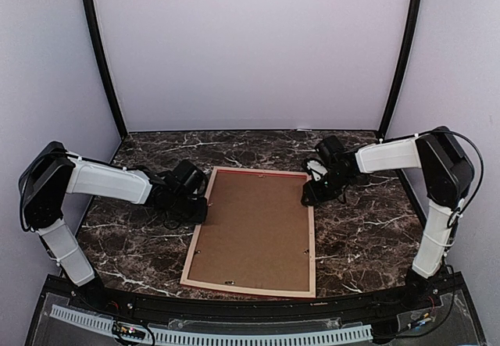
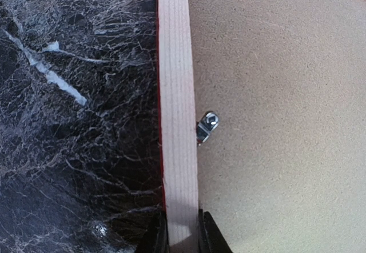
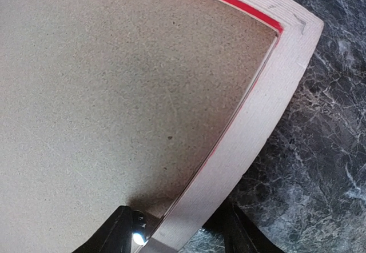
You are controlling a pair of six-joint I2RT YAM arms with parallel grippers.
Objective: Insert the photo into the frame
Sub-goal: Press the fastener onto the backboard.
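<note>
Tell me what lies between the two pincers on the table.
In the top view, the brown backing board, set in the face-down frame, fills the stretch from the left pincer to the right pincer.

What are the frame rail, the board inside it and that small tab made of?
The frame rail looks like bare pale wood: fine straight grain, matt, red paint along its edge. The backing board seems to be pressed fibreboard: brown, speckled, matt, no grain. The tab is probably metal: silvery and glinting.
</note>
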